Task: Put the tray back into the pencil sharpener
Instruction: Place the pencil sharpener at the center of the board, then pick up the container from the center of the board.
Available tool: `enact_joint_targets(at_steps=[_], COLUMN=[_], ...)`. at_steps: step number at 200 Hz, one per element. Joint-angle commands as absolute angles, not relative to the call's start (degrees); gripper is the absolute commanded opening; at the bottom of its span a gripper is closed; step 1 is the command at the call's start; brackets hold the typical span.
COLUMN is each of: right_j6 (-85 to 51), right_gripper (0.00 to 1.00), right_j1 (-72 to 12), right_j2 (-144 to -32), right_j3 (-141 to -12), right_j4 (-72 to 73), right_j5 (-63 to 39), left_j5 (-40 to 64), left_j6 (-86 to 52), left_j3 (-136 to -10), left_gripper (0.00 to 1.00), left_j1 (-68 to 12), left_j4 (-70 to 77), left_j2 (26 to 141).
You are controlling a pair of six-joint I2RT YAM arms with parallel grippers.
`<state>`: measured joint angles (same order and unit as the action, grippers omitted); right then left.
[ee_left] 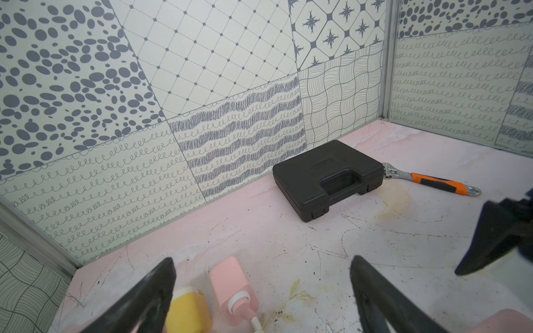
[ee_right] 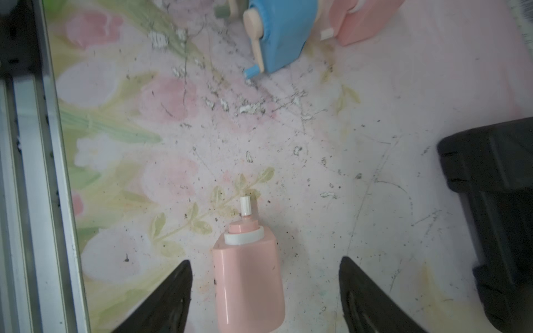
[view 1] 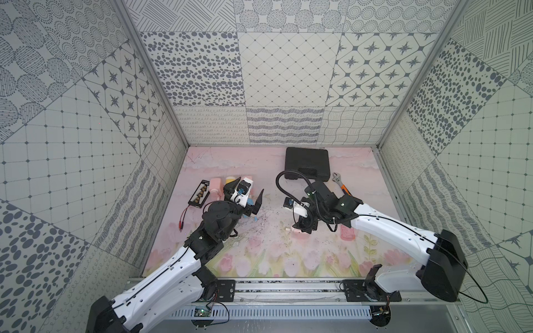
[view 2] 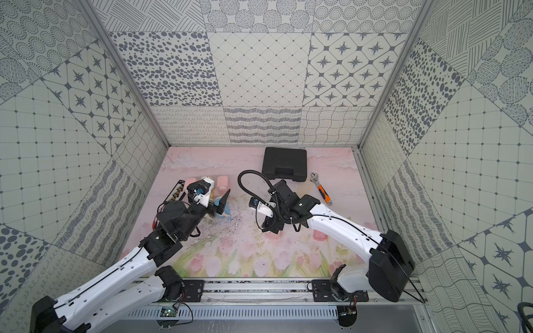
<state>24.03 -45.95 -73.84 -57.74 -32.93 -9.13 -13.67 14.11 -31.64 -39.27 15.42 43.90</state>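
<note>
**Tray not yet picked up; both claws empty**

The left claw hangs wide open and grips nothing, close by the blue plastic pencil sharpener with a cream crank on the floral pink worktop. The right claw gapes above a lying pink plastic bottle without touching it. A flat pink piece beneath the right forearm may be the tray. The next move is probably to grasp it.
</note>
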Motion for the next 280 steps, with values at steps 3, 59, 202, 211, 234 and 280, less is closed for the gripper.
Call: enact_joint_targets(at_steps=[3,59,202,211,234,280], right_j6=[0.3,-57.62,-94.34,-93.83,-92.74,-90.44], right_gripper=[0.76,0.65,0.57,0.56,0.53,0.4], right_j1=[-46.28,-44.44,-22.84,-21.9,-20.1,-17.54], right_j2=[-63.79,-44.75,-36.21,-37.72,-42.29,-46.95], right_j3=[-51.36,-39.11,-22.76,-22.4,-22.01,-21.48], right_j4=[-21.56,-42.83,-47.6,-45.15,-41.3,-37.36], right_j5=[-0.84,26.58,11.52,10.5,8.8,7.7], left_j5=[-4.91,13.56,19.29,19.18,18.99,17.95], left_j6=[20.95,31.34,35.94,36.04,36.36,36.83], left_j3=[-35.22,-43.96,-49.75,-49.52,-49.04,-47.07], left_gripper=[0.95,0.95,0.96,0.96,0.96,0.96], left_j1=[-38.85,-38.95,-43.59,-43.59,-43.54,-43.67], left_j4=[7.97,-9.16,-14.53,-14.25,-13.96,-11.11], left_j2=[43.73,53.74,70.15,70.14,70.14,69.05])
